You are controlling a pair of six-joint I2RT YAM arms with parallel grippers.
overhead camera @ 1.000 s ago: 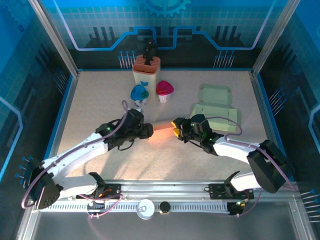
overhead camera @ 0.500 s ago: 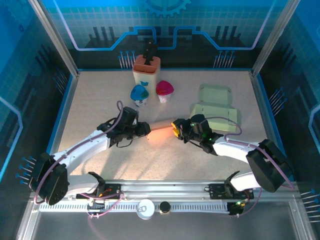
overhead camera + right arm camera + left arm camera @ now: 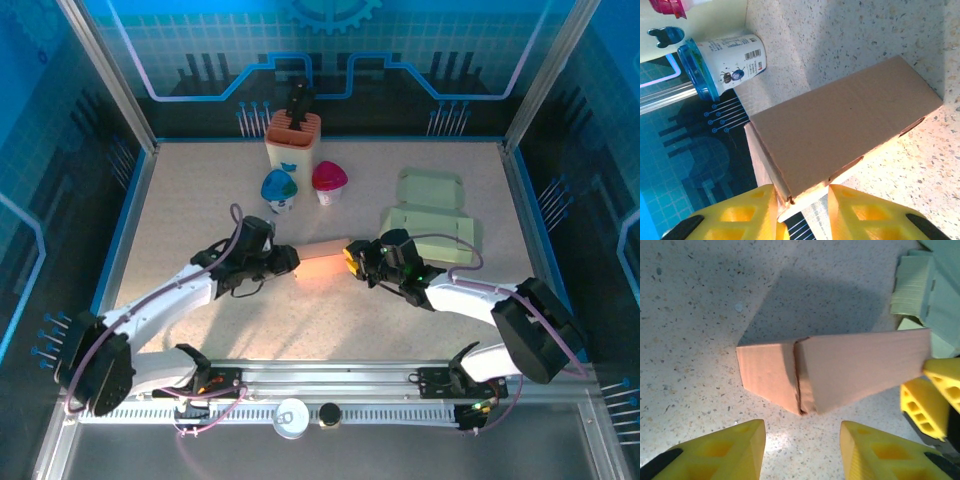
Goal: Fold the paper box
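Note:
The brown paper box (image 3: 320, 263) lies folded into a long closed shape at the table's middle. Its right end rises off the surface in the left wrist view, box (image 3: 850, 371). My right gripper (image 3: 352, 262) is shut on that right end, and its yellow fingers (image 3: 747, 212) pinch the box (image 3: 840, 125) at its near corner. My left gripper (image 3: 291, 260) stands open just left of the box. Its fingertips (image 3: 747, 447) are partly spread over bare table, a short way clear of the box's left end.
Behind the box stand a blue-lidded cup (image 3: 279, 188), a pink-lidded cup (image 3: 329, 180) and an orange holder (image 3: 293, 138). Pale green flat cartons (image 3: 432, 218) lie to the right, behind my right arm. Enclosure walls ring the table.
My left gripper has drawn back to the left, off the box's left end. The box has shifted slightly in my right gripper, its right end tilting up.

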